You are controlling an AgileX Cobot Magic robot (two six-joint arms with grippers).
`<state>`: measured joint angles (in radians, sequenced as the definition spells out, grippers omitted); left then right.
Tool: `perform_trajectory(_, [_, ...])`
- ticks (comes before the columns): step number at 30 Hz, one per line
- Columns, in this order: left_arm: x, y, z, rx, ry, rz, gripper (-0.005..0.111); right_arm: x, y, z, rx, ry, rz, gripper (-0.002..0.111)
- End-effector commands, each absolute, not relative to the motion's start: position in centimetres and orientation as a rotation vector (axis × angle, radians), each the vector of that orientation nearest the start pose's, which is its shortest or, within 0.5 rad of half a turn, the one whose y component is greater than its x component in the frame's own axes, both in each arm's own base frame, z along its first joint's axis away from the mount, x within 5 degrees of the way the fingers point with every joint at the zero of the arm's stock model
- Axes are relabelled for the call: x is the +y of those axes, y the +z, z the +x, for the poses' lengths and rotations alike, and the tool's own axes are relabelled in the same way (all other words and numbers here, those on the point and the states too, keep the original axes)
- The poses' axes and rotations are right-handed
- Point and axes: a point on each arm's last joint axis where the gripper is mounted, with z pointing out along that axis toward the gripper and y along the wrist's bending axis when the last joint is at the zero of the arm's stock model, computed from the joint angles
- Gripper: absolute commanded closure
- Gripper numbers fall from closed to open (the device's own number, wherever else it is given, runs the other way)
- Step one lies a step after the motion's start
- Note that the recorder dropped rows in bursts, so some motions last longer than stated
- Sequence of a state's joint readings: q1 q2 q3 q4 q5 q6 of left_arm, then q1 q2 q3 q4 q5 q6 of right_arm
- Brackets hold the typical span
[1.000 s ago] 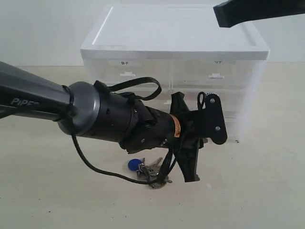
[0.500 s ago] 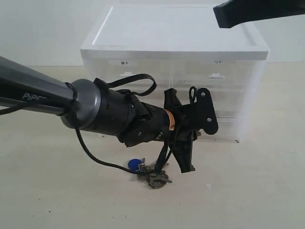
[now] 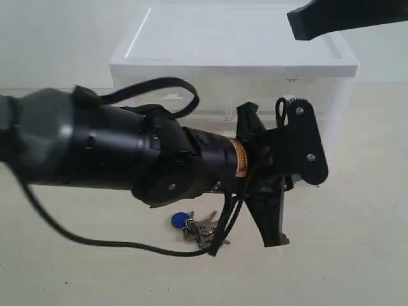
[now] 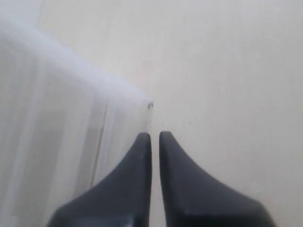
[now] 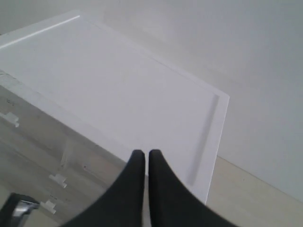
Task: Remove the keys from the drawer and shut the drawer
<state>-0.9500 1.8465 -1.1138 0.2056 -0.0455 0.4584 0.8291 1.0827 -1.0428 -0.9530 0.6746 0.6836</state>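
Note:
The keys (image 3: 194, 227), a silver bunch with a round blue tag, lie on the table in front of the drawer cabinet (image 3: 236, 48), under my left arm. The drawer (image 3: 334, 95) is the bottom full-width one. Its front looks flush with the cabinet, and its handle is hidden behind my left wrist. My left gripper (image 3: 276, 239) (image 4: 155, 135) is shut and empty. It points down at the table right of the keys, near the cabinet's corner (image 4: 149, 105). My right gripper (image 3: 299, 24) (image 5: 144, 152) is shut and empty above the cabinet's white top (image 5: 118, 94).
My left arm's thick black body (image 3: 115, 153) and its looping cable (image 3: 95, 241) cover most of the cabinet's front and run close beside the keys. Bare beige table (image 3: 357, 255) lies right of the gripper and in front of it.
My left arm has risen toward the camera, and its gripper has swung to the right, away from the keys. The keys and my right gripper have stayed where they were.

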Motion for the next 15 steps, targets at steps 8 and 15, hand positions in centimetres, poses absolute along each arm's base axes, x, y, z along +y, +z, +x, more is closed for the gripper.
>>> perform_trajectory(8, [-19.8, 33.3, 13.7, 1.387, -0.478, 1.066, 0.102, 5.3, 42.9, 9.9, 1.620, 0.136, -0.453, 0.108])
perform_trajectory(15, [-10.8, 35.7, 7.6, 1.313, -0.618, 0.839, 0.102, -2.8, 37.7, 3.3, 1.462, 0.425, -0.294, 0.108])
